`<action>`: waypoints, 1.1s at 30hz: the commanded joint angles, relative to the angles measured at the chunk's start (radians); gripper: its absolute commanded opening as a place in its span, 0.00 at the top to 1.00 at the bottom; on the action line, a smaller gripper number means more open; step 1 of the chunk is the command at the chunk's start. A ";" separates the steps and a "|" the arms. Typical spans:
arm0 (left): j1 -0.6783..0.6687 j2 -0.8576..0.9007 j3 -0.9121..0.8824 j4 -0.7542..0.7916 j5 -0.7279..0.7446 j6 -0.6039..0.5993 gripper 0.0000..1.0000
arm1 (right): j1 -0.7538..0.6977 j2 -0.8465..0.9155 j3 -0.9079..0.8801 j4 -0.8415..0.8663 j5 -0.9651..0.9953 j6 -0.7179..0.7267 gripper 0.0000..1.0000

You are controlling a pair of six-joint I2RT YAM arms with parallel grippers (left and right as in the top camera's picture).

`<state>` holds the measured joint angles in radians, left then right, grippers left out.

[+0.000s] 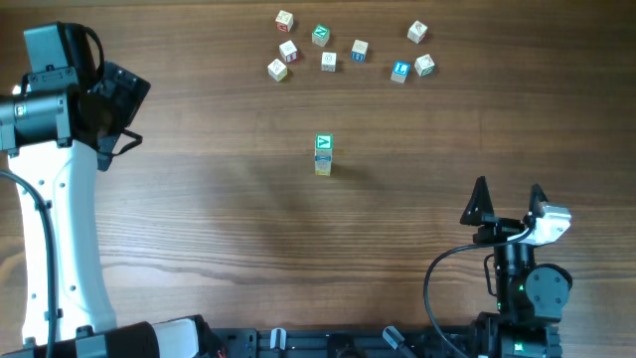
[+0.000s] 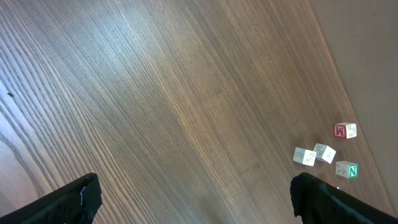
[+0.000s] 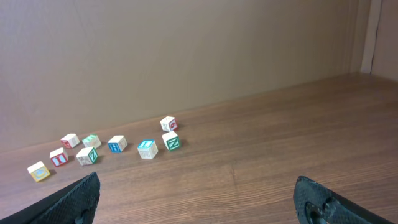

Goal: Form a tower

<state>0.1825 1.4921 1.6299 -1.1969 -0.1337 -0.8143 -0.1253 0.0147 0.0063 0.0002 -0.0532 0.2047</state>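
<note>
Well beyond the tower (standing alone) lie loose cubes.

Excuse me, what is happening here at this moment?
Nothing is being handled right now. A narrow tower of letter cubes, green-marked on top, stands alone in the middle. The loose cubes lie scattered beyond it. The left claw and the right claw are both open, empty, and apart from the tower.
</note>
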 commanded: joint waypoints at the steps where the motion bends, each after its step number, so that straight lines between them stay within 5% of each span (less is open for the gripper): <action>1: 0.005 -0.011 0.007 0.003 -0.006 -0.005 0.00 | -0.004 -0.010 -0.001 0.002 -0.015 0.006 0.00; 11: -0.002 -0.022 0.004 -0.032 0.001 -0.005 0.00 | -0.004 -0.010 -0.001 0.002 -0.015 0.006 0.01; 13: -0.071 -0.066 -0.049 0.137 -0.034 0.024 0.00 | -0.004 -0.010 -0.001 0.002 -0.015 0.006 0.01; 17: -0.257 -0.284 -0.414 0.701 -0.036 0.339 0.00 | -0.004 -0.010 -0.001 0.002 -0.015 0.006 0.00; 22: -0.265 -0.742 -1.079 1.007 0.009 0.332 0.00 | -0.004 -0.010 -0.001 0.002 -0.015 0.006 0.00; 27: -0.182 -1.173 -1.492 1.105 0.098 0.340 0.00 | -0.004 -0.010 -0.001 0.002 -0.015 0.006 0.00; 33: -0.130 -1.344 -1.579 1.100 0.079 0.518 0.00 | -0.004 -0.010 -0.001 0.002 -0.015 0.006 0.00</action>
<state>0.0429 0.1818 0.0746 -0.1032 -0.0521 -0.4194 -0.1261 0.0128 0.0063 -0.0006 -0.0528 0.2047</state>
